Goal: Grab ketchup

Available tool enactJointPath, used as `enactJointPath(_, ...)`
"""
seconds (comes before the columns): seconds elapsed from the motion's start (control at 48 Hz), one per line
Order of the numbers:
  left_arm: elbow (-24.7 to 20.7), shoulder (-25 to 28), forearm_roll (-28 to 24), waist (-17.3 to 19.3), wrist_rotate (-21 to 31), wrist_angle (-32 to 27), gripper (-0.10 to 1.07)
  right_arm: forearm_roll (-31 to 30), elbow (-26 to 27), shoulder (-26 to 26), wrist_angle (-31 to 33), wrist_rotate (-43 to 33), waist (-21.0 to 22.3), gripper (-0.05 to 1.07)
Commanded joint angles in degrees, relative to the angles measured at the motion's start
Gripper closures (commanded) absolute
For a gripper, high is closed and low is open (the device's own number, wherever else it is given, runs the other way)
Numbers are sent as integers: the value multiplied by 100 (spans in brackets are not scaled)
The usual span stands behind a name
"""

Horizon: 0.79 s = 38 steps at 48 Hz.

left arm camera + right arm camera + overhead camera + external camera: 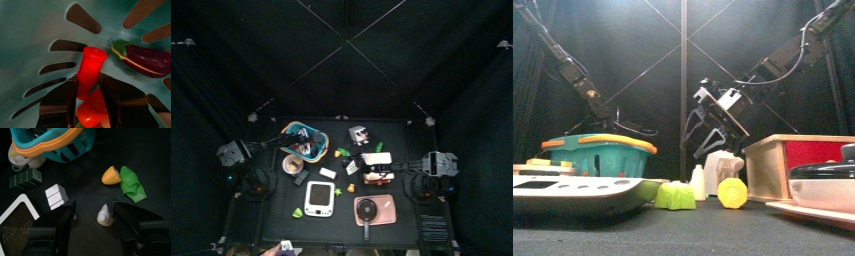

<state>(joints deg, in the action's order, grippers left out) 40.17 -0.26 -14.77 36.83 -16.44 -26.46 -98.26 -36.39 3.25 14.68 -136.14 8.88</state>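
Observation:
The ketchup (90, 70) is a red squeeze bottle lying inside the teal basket (40, 45), next to a purple toy eggplant (143, 57). My left gripper (91, 89) reaches down into that basket (305, 135), and its two jaws press against the bottle's lower body from both sides. In the front view the basket (600, 155) hides the bottle and the left jaws. My right gripper (93, 210) hangs open above the table's middle (714, 110), holding nothing, with a small white bottle (104, 216) on the table below its jaws.
An orange cone-shaped piece (111, 175) and a green piece (131, 183) lie near the white bottle. White blocks (55, 196) and a white scale (573, 190) sit at the front left. A wooden box (800, 160) and a pan (827, 185) stand at the right.

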Motion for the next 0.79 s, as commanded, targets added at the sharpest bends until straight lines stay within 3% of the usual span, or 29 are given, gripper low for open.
enactJointPath(0.0,-44,-334,9,-62,9,-35,34,-9,132,-114,9,9,35,16)
enactJointPath(0.771,105,-1204,202,-290,26,26,34,-202,158,-281,0,18,97,16)
